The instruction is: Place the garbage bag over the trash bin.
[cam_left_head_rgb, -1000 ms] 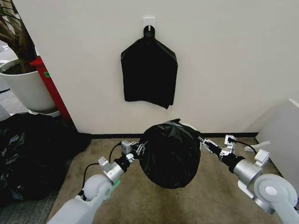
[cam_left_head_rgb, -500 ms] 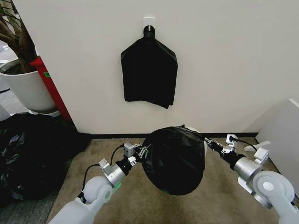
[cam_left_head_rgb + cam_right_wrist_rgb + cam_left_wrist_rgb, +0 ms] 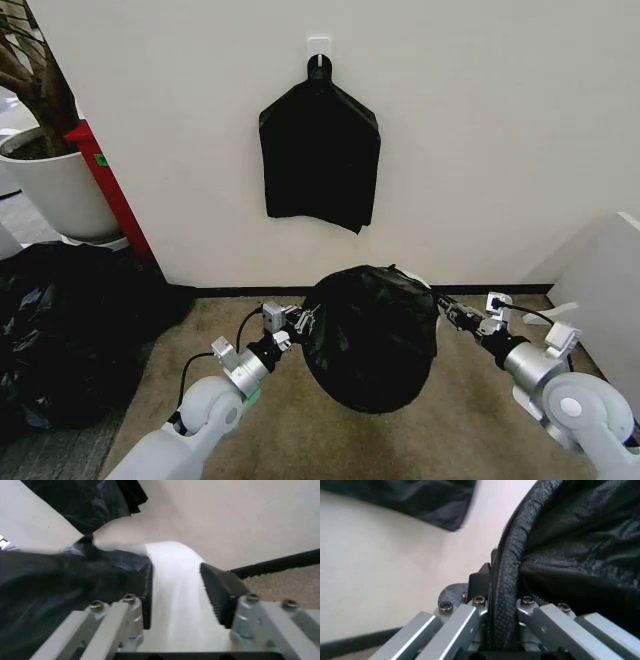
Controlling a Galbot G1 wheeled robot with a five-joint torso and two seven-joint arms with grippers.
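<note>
The garbage bag [image 3: 370, 335] is a black hollow low in the middle of the head view, draped over the trash bin. Just a sliver of the bin's white rim [image 3: 418, 281] peeks out at the bag's upper right. My left gripper [image 3: 303, 322] is at the bag's left side, shut on its rolled black edge [image 3: 502, 573]. On the bag's right side my right gripper [image 3: 444, 310] stands open. The bin's white wall [image 3: 175, 600] lies between its fingers, and the bag [image 3: 50, 585] bunches against one finger [image 3: 146, 592].
A flat black bundle [image 3: 320, 150] hangs from a white hook on the wall behind. A white plant pot [image 3: 55, 185] and a red post [image 3: 110, 185] stand at the left, above a heap of black bags [image 3: 60, 330]. A white panel [image 3: 610, 290] closes the right side.
The bag has shifted a little to the right and now sits rounder, its raised peak gone. My right gripper has moved slightly right with it.
</note>
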